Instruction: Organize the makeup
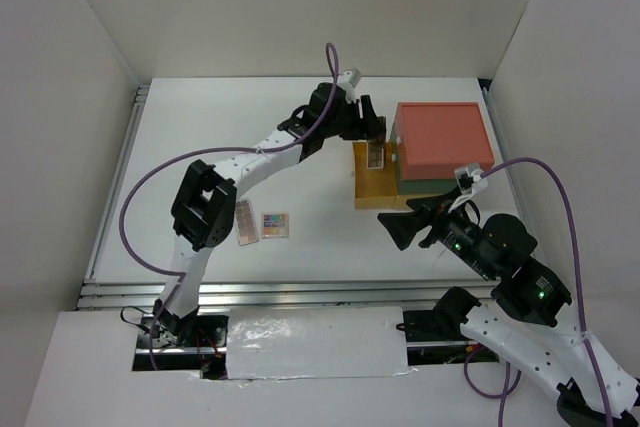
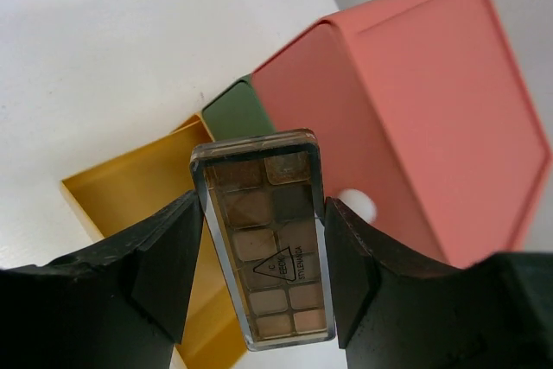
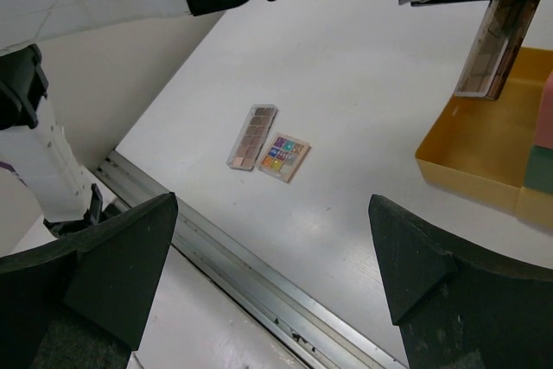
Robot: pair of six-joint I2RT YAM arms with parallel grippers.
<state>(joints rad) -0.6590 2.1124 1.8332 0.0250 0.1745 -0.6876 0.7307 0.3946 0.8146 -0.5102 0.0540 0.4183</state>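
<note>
My left gripper (image 1: 373, 127) is shut on a long brown-pink eyeshadow palette (image 2: 263, 239), with the black fingers (image 2: 168, 257) pressed against its long edges. It holds the palette over the open yellow drawer (image 2: 130, 187) of the drawer box. From the right wrist, the same palette (image 3: 492, 49) hangs tilted above the drawer (image 3: 484, 157). A second long palette (image 1: 245, 222) and a small square multicoloured palette (image 1: 275, 225) lie side by side on the table, left of centre. My right gripper (image 1: 400, 229) hovers open and empty, pointing toward them (image 3: 251, 136).
The drawer box has a red top (image 1: 443, 135) and a green drawer (image 2: 238, 114) beneath it, and stands at the back right. A metal rail (image 3: 259, 287) runs along the table's near edge. White walls enclose the table on three sides.
</note>
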